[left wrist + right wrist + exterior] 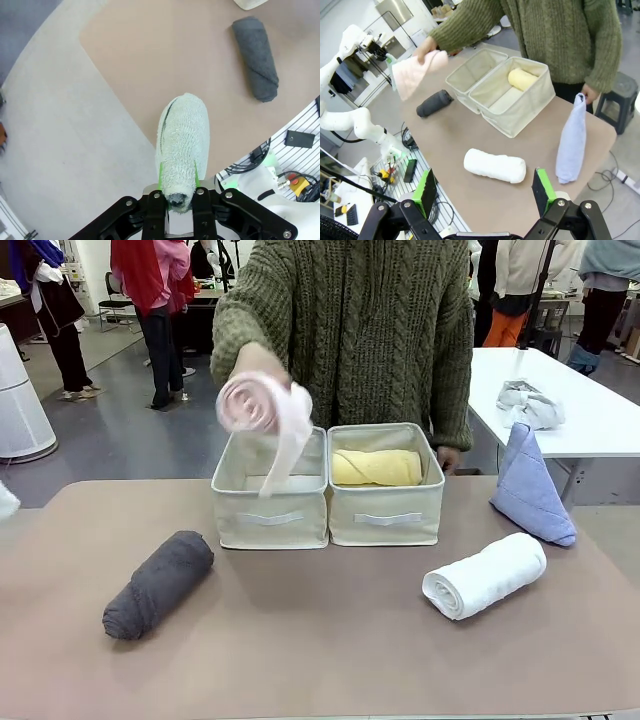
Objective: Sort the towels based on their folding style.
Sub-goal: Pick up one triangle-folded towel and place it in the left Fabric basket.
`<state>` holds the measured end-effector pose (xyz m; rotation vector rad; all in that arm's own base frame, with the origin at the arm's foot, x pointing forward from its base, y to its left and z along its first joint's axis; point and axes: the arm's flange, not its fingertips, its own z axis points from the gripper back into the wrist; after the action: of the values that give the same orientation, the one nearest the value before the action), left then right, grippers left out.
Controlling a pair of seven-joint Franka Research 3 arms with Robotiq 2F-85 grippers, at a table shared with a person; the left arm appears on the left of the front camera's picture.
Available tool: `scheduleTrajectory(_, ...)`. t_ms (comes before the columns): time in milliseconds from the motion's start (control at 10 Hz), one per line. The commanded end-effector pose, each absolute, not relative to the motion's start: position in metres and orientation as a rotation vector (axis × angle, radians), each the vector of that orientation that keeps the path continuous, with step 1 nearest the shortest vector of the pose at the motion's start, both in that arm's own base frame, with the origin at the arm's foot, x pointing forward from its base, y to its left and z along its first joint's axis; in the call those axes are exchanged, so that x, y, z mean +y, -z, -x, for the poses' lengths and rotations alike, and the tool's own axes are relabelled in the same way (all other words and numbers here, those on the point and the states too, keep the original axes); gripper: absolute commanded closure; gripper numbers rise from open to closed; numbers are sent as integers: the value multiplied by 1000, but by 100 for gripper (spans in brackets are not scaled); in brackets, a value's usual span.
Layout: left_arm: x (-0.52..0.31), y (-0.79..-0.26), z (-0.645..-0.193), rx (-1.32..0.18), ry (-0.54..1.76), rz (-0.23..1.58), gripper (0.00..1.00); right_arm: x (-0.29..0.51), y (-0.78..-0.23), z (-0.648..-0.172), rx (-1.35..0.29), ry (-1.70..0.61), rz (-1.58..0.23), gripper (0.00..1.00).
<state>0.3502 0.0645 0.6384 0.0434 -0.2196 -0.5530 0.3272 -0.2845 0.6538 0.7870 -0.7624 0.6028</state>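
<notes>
My left gripper (179, 194) is shut on a pale teal towel (183, 142), held over the table's edge. My right gripper (485, 192) stands open and high above the white roll (495, 165) (485, 575). The person's hand holds a pale pink roll (255, 405) over the left bin (270, 525), its loose tail hanging in the air. A yellow roll (377, 468) lies in the right bin (387, 525). The dark grey roll (160, 583) (256, 57) lies at front left. At the right edge stands a light blue cone (530, 485), its tip free.
A lumpy grey-white rag (530, 403) lies on a white table (600, 420) behind at the right. The brown table (320, 640) has bare room in the front middle, between the dark grey and white rolls.
</notes>
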Motion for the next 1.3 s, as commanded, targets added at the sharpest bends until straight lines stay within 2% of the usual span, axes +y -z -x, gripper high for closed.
scheduleTrajectory(0, 18, -673, -378, -256, 590, -79, 84, -286, -654, -327, -773, -621, -793, 0)
scheduleTrajectory(300, -82, -718, -437, -234, 677, -80, 84, -286, -654, -327, -773, -621, -793, 0)
scheduleTrajectory(600, -112, -707, -466, -153, 699, -48, 84, -286, -654, -327, -773, -621, -793, 0)
scheduleTrajectory(700, -96, -703, -463, -156, 697, -13, 84, -286, -654, -327, -773, -621, -793, 0)
scheduleTrajectory(800, -126, -697, -463, -188, 726, -77, 84, -286, -654, -327, -773, -621, -793, 0)
scheduleTrajectory(1200, -126, -697, -463, -188, 726, -77, 84, -286, -654, -327, -773, -621, -793, 0)
